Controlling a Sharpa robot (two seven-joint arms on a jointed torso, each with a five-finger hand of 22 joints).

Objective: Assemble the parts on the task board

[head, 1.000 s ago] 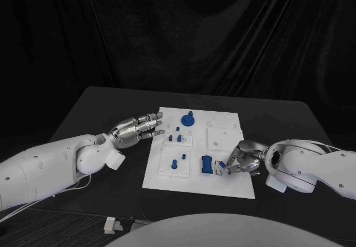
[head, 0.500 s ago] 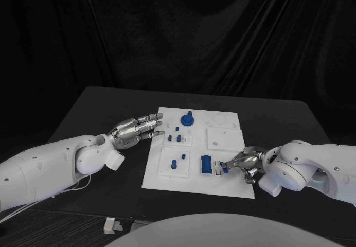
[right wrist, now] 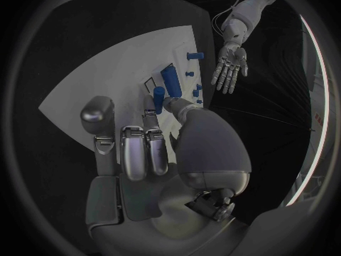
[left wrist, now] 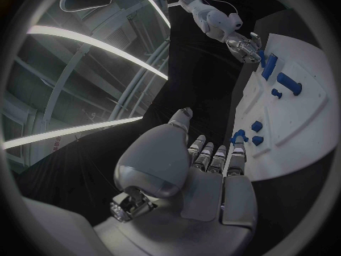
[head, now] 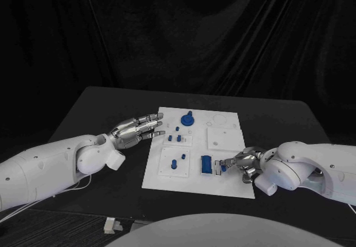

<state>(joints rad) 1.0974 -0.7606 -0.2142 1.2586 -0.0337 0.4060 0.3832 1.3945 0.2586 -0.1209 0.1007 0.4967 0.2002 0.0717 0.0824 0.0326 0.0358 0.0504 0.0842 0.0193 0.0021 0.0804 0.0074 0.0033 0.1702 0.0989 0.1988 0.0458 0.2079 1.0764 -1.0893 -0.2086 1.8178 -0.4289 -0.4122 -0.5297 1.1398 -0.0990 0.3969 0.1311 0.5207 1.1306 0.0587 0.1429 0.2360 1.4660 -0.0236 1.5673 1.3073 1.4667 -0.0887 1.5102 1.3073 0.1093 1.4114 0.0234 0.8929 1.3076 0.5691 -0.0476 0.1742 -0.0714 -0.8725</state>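
The white task board [head: 194, 183] lies mid-table. On it are a round blue knob [head: 188, 120], small blue pegs [head: 176, 138] and a long blue block [head: 206, 163]. My right hand [head: 243, 163] is at the board's near right corner, thumb and a finger pinching a small blue part [head: 223, 164] just right of the block. The right wrist view shows that part [right wrist: 159, 92] between the fingertips, close to the block [right wrist: 169, 75]. My left hand [head: 138, 128] hovers open, palm sideways, off the board's left edge, holding nothing; it is also in the left wrist view [left wrist: 202, 173].
One raised white square inset sits on the board's right half, and one [head: 176, 163] on the left carries a blue peg. Black table [head: 111, 103] surrounds the board. A small white object [head: 110, 225] lies at the table's near left edge.
My right forearm has rolled and pulled in a little toward the near side, while the fingers stay on the small blue part beside the block. The left arm has not moved.
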